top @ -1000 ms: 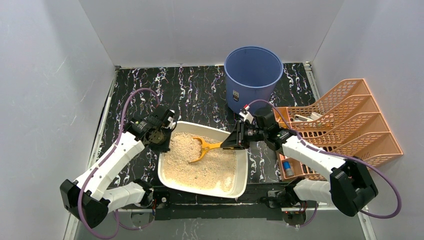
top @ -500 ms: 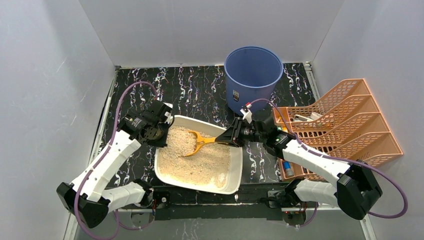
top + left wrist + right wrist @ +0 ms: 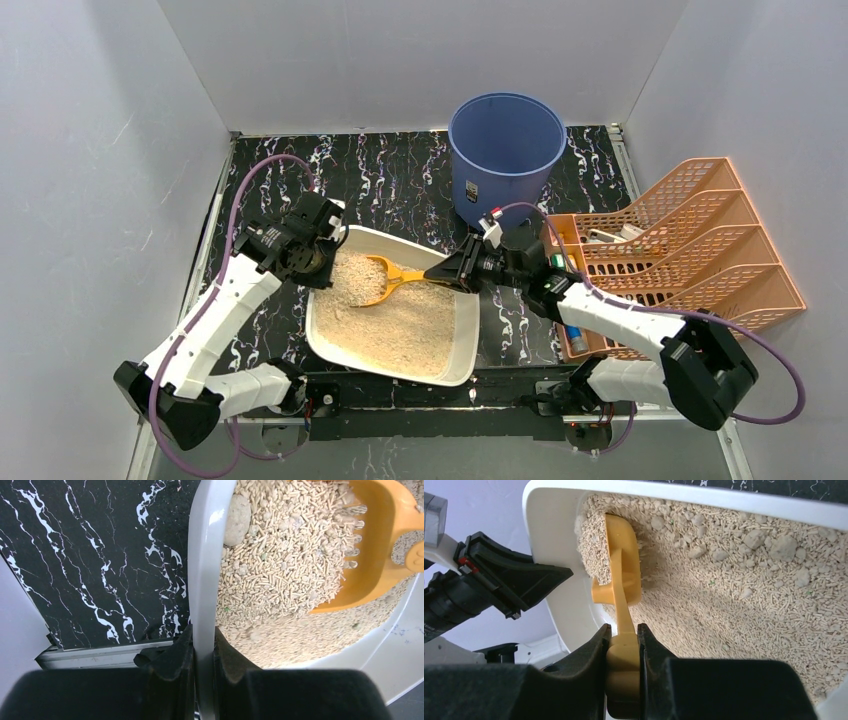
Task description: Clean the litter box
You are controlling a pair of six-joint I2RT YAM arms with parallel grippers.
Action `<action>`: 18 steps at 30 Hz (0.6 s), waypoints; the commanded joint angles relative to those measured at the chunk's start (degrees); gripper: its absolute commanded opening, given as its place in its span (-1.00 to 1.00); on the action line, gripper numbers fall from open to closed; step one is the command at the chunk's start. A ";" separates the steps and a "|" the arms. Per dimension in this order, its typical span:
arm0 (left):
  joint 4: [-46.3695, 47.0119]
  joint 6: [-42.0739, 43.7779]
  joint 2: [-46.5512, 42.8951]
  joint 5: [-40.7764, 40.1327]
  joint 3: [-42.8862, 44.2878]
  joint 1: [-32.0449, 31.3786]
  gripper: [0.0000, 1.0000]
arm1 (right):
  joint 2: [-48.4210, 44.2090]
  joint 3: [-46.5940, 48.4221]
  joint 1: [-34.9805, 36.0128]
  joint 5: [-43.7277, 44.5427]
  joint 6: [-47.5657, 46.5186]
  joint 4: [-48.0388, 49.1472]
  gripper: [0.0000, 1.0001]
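Camera above: your litter box (image 3: 469,340) lies on the table (image 3: 400,190) between both arms, in front of the bucket (image 3: 505,140), rack (image 3: 680,250) to its right.
Left wrist: your left gripper (image 3: 202,640) is clamped on the box's rim.
Right wrist: your right gripper (image 3: 624,635) grasps the scoop (image 3: 621,580) by its handle, blade buried in litter (image 3: 734,595).

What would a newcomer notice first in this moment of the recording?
The white litter box full of tan litter sits near the table's front centre. A yellow scoop, held by the right tool, is dug into its far-left corner. The left tool pinches the box's left rim. A tall blue bucket stands behind, and a pink lattice rack sits to the right.
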 commanded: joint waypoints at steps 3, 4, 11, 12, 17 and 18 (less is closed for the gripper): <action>8.48 -0.99 -2.21 10.91 5.08 -1.41 -1.00 | 2.50 -3.27 1.62 2.82 3.88 10.28 -0.97; 8.54 -1.07 -2.13 10.91 5.03 -1.40 -1.00 | 4.81 -0.08 1.80 -0.06 1.92 7.37 -0.97; 8.68 -1.08 -1.57 11.23 5.84 -1.50 -1.00 | 8.40 4.67 0.29 -1.41 -1.70 0.54 -0.97; 8.64 -1.06 -1.55 11.19 6.01 -1.57 -1.00 | 6.74 3.57 -0.65 0.86 -0.77 -0.38 -0.97; 8.81 -0.76 -1.67 10.99 5.98 -1.59 -1.00 | 8.75 5.87 -0.41 -2.63 -2.84 -0.80 -0.97; 9.00 -0.76 -1.67 10.93 5.95 -1.58 -1.00 | 7.25 2.80 -1.43 -0.07 -0.54 2.73 -0.97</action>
